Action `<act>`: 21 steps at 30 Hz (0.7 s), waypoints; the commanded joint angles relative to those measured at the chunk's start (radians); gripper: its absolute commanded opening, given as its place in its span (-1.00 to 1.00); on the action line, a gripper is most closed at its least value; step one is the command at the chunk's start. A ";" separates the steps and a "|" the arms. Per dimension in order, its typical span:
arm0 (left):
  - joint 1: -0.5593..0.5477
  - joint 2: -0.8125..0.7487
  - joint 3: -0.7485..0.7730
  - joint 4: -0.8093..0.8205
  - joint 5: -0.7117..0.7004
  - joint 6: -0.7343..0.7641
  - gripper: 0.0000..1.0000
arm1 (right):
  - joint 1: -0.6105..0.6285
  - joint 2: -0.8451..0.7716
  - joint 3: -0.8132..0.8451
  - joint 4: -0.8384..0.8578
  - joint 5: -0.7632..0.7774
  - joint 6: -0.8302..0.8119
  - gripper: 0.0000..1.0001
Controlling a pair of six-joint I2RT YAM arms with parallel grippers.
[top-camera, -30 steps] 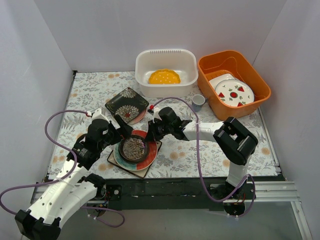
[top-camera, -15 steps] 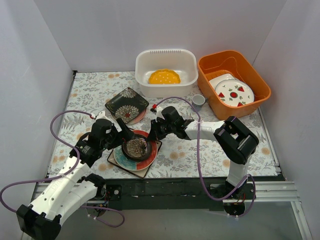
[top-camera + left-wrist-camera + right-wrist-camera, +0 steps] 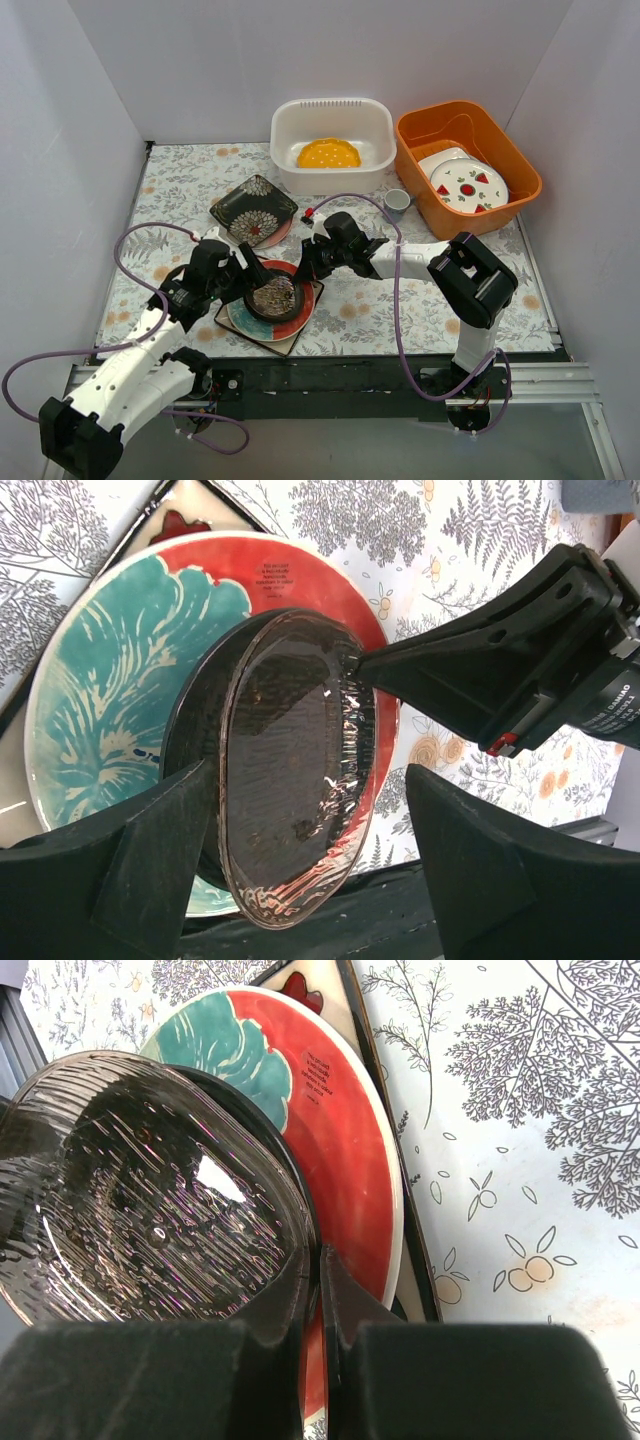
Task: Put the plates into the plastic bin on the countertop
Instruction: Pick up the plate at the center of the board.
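At 7 o'clock on the worktop, the right claw point(image 3: 320, 1260) is pinched tight on the rim of the dark brown plate point(image 3: 290, 770), tipping it up off the red-and-teal plate point(image 3: 300, 565). The left claw point(image 3: 310, 810) gapes wide around it, gripping nothing. Lifting seems the step in hand; next comes the carry to the plastic bin point(image 3: 320, 103) at 12 o'clock. Small print on the red-and-teal plate is too fine to read.

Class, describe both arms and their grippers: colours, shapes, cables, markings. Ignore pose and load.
The left arm and right arm mix white links with black joints; a purple cable trails along each. The left gripper and right gripper have black wedge fingers; the right carries a red mark and white lettering.
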 commanded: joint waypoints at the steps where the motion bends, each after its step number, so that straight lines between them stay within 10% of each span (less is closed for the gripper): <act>1: 0.000 0.010 -0.016 0.034 0.068 -0.006 0.44 | -0.007 0.007 -0.017 0.020 0.002 -0.013 -0.89; 13: 0.000 0.093 -0.028 0.060 0.114 0.009 0.13 | -0.007 0.010 -0.018 0.035 -0.005 -0.001 -0.88; 21: 0.000 0.102 -0.028 0.067 0.129 0.017 -1.00 | -0.007 -0.007 -0.021 0.055 -0.050 0.001 -0.79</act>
